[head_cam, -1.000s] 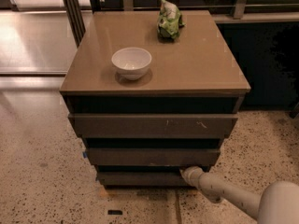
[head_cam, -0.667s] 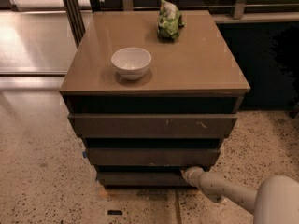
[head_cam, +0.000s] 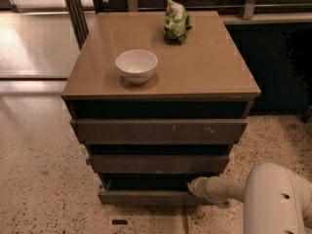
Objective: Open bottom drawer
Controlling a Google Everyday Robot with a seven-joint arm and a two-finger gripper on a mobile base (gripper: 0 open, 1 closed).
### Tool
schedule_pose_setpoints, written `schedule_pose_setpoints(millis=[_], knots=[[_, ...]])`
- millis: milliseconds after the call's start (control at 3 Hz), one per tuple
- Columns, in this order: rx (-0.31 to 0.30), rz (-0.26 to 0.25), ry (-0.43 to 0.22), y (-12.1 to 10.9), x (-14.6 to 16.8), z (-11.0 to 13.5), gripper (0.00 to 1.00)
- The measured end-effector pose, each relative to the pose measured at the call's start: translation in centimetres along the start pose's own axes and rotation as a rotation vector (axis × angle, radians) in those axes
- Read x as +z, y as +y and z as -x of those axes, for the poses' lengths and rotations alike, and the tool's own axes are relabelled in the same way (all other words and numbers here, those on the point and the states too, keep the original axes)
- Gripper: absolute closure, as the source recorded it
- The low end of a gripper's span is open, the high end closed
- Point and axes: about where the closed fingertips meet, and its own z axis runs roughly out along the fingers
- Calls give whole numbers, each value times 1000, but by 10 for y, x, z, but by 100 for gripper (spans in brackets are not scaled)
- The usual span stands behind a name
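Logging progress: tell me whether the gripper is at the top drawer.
No, the gripper is down at the bottom drawer, right of its middle.

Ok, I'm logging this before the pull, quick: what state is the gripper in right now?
Gripper: at the top edge of the bottom drawer, right of its middle; whether it is open, closed or gripping cannot be told.
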Motion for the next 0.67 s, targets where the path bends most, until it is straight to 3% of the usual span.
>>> schedule_pose_setpoints(millis=[333, 667], knots=[[48, 13, 120, -1, -4, -35, 100], [105, 35, 200, -1, -19, -62, 100]])
